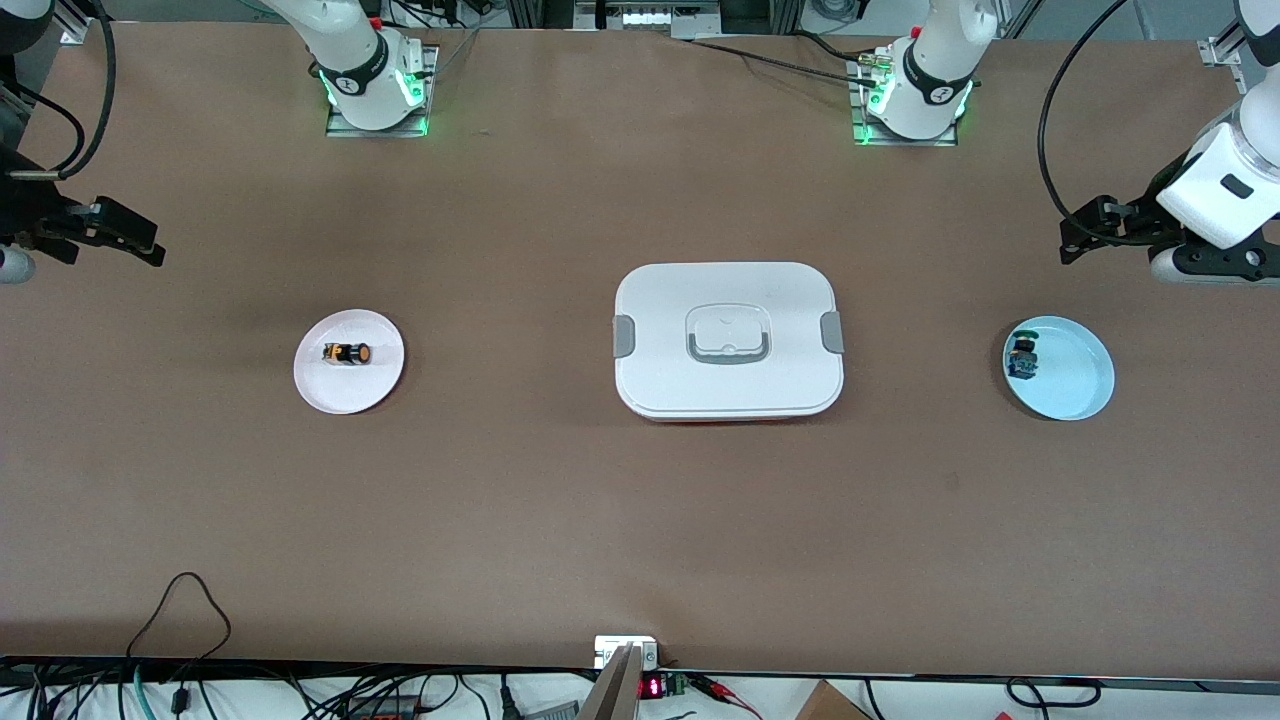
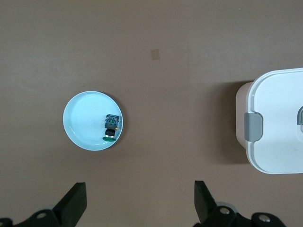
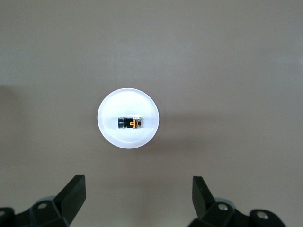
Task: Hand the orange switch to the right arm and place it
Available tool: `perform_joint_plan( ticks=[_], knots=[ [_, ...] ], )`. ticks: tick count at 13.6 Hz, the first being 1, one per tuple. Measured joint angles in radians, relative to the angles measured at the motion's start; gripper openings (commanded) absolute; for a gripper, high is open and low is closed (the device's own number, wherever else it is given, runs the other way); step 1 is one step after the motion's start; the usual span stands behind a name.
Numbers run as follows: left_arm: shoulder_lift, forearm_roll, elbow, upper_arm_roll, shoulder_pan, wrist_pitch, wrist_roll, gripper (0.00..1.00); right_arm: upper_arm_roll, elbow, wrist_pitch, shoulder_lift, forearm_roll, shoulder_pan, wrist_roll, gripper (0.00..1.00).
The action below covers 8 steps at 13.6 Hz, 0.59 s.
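**Currently at the end: pickup and handover done**

All of the task is done as far as the views show. The orange switch [image 1: 347, 354] lies on its side in the pink plate [image 1: 318, 390], toward the right arm's end of the desk [image 1: 640, 520]. Pickup, handover and placing are all done.

Hands:
- The right hand [image 1: 120, 238] hangs over the desk edge at the right arm's end, fingers spread, holding nothing.
- The left hand [image 1: 1095, 230] hangs over the desk edge at the left arm's end, fingers spread, holding nothing.

Containers:
- Pink plate: orange switch only.
- Blue plate [image 1: 1085, 380], toward the left arm's end: one green-capped switch [image 1: 1022, 357] against the rim.
- White lidded box [image 1: 728, 340], mid-desk: lid on, contents hidden.
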Motion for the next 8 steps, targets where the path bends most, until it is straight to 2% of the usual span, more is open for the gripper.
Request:
perform_joint_plan(
  ticks=[8],
  knots=[
    [0.000, 0.000, 0.000, 0.000, 0.000, -0.004, 0.000, 1.00, 0.004, 0.030, -0.059, 0.000, 0.000, 0.007, 0.000, 1.00]
  ],
)
